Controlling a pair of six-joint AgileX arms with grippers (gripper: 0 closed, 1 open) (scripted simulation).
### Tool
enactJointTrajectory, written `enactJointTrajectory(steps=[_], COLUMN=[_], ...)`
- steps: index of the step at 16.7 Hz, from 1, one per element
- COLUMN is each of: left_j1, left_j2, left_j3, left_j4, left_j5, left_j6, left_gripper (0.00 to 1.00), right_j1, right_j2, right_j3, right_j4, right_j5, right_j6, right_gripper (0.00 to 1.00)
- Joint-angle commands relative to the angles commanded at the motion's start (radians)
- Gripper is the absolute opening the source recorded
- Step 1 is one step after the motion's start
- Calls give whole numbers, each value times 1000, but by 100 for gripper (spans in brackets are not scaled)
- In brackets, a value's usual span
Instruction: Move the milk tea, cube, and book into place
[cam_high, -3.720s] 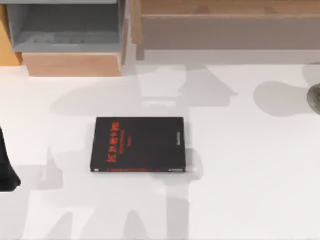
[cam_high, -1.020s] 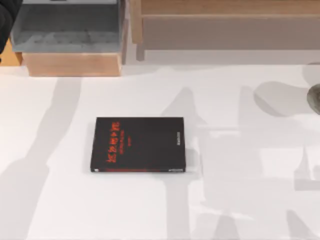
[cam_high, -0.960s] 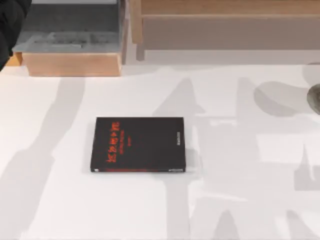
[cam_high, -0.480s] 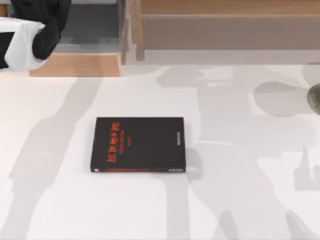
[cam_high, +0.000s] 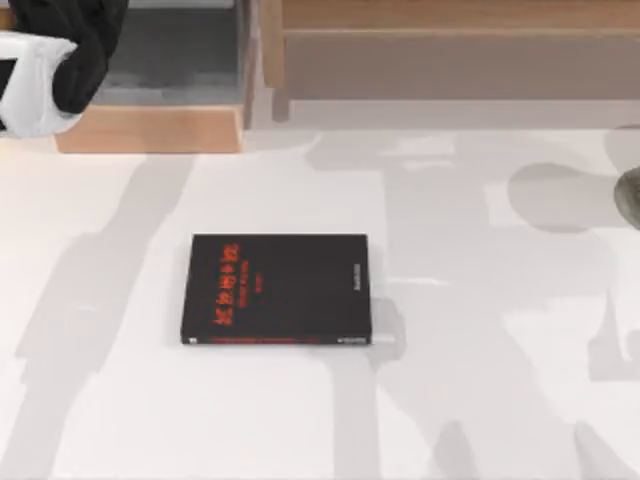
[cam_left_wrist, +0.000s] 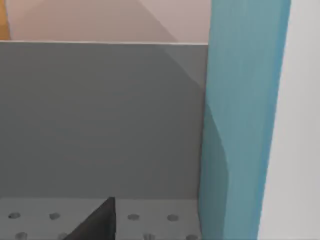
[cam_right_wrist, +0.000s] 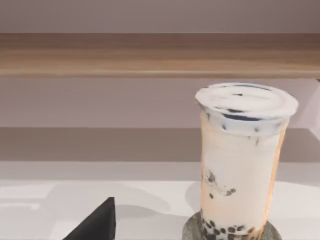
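Your left arm (cam_high: 60, 50) sits at the top view's upper left over the grey cabinet (cam_high: 180, 60), light blue side panel upright before its wrist camera, fingers' state unclear; the milk tea (cam_right_wrist: 243, 160) stands on a coaster (cam_right_wrist: 192, 231), black book (cam_high: 277, 289) mid-desk (cam_high: 480, 400).

Black book (cam_high: 276, 289) with red lettering on white table (cam_high: 480, 400); light blue cabinet side panel; creamy milk tea (cam_right_wrist: 243, 160), dark specks, perhaps pearls.
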Motion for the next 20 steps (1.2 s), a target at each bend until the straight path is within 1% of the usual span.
enactJointTrajectory(steps=[2,5,7,11,15,20], left_j1=[33,45,35,-19,-22,-22], left_j2=[6,34,59,98,99,99], left_j3=[13,56,90,141,143,143], left_j4=[-7,-21,-29,-42,-43,-43], left_j5=[33,49,38,-16,-18,-18], left_j6=[0,2,0,0,0,0], left_gripper=[100,100,100,100,100,62], right_j1=[0,0,0,0,0,0], right_j2=[0,0,0,0,0,0], right_j3=[0,0,0,0,0,0], right_j4=[0,0,0,0,0,0], right_j5=[0,0,0,0,0,0], right_j6=[0,0,0,0,0,0], right_gripper=[100,100,100,100,100,100])
